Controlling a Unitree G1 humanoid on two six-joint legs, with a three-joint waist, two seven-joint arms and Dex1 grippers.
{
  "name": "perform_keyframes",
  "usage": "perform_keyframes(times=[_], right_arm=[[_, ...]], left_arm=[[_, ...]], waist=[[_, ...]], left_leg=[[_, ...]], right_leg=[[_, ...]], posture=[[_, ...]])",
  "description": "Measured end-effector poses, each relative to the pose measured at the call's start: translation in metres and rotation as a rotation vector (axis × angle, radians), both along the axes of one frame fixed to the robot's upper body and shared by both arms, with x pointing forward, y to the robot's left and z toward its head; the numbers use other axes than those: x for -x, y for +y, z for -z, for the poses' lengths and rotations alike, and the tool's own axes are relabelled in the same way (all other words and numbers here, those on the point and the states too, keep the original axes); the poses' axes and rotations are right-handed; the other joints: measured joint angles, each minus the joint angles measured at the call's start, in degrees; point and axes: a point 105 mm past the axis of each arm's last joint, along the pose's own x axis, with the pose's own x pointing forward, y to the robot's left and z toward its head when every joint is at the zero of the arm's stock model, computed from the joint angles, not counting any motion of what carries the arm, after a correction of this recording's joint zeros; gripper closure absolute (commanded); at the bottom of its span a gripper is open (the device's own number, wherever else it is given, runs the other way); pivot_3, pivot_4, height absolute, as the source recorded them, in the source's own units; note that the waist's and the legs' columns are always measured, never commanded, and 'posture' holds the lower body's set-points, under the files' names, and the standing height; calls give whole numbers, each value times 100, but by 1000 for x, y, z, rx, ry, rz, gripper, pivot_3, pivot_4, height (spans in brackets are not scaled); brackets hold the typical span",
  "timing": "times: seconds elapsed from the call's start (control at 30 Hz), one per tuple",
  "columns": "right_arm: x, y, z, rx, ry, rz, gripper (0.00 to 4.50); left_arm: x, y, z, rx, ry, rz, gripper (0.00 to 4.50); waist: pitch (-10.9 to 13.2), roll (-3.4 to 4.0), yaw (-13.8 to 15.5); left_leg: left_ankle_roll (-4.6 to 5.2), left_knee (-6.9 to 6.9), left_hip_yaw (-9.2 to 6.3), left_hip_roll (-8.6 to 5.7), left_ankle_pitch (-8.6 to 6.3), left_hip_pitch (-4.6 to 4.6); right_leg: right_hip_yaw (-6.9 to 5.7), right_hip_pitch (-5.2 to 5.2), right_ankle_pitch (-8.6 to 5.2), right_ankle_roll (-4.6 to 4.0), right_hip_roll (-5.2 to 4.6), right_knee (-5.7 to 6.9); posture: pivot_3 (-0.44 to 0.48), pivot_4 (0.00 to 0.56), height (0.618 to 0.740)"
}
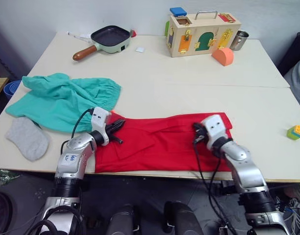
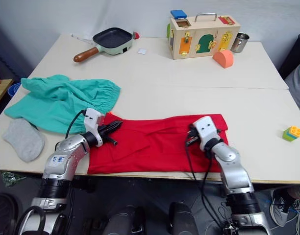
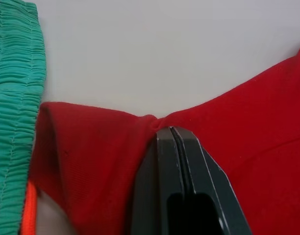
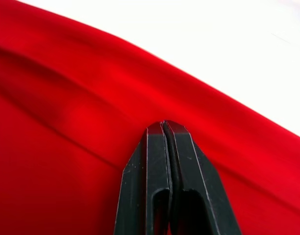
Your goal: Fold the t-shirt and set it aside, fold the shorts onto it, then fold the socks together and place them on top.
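Near the table's front edge, the t-shirt (image 1: 160, 142) is mid-fold.
Your left gripper (image 3: 172, 130) and right gripper (image 4: 163, 124) are each shut on or just over red cloth; next, move both off the t-shirt and open them.

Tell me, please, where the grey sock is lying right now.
In the left eye view the grey sock lies near the table's front left corner, on the robot's left, beside and partly under the near edge of the teal shorts.
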Motion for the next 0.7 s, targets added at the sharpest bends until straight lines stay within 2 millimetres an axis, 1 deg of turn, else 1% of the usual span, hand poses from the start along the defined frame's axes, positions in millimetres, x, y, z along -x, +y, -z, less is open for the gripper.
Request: perform_keyframes(times=[0.07, 0.2, 0.3, 0.37, 0.43, 0.57, 0.67, 0.7], right_arm=[[-1, -13, 1, -12, 5, 37, 4468], [-4, -51, 1, -16, 2, 135, 4468], [-4, -83, 0, -49, -4, 200, 4468], [-1, -96, -1, -95, -3, 201, 4468], [2, -99, -5, -127, -10, 142, 4468], [7, -105, -26, -169, -52, 61, 4468], [9, -105, -43, -188, -51, -21, 4500], [11, -105, -48, -192, -20, -59, 4316]], left_arm=[[1, 2, 0, 6, -6, 0, 4500], [5, 16, -4, 9, -29, 0, 4500], [10, 23, -15, 53, -72, 38, 4500], [14, 26, -25, 98, -102, 79, 4500], [22, 31, -35, 119, -133, 128, 4500], [39, 40, -55, 126, -179, 209, 4500], [58, 49, -59, 121, -156, 268, 3905], [65, 51, -60, 107, -144, 292, 3601]], waist=[[0, 0, -3], [-1, -2, 6], [-1, -2, 23], [-1, -2, 10], [0, -1, -7], [0, 0, -35], [1, 1, -27], [2, 4, -24]], left_leg=[[-1, -1, 1, 1, 0, 1], [1, 1, 3, -2, 0, 1], [2, 1, 2, -2, 0, 0], [2, 0, 3, -1, 0, 0], [1, -4, 5, 0, 1, 0], [-1, -11, 11, 6, 1, 7], [0, -13, 11, 4, 1, 7], [0, -13, 11, 3, 1, 6]], right_leg=[[1, 0, 0, 0, 1, 1], [0, 2, 0, 0, -1, -3], [0, 2, 0, 0, -2, -14], [0, 2, 0, 0, -1, -22], [1, -1, 0, 0, 1, -22], [5, -1, 0, 0, 6, -22], [7, -1, 0, 0, 4, -26], [8, -1, 0, 0, 2, -31]], posture=[[0, 150, 740], [0, 150, 740], [0, 150, 740], [0, 150, 740], [0, 150, 740], [0, 150, 740], [0, 150, 740], [0, 150, 740]])
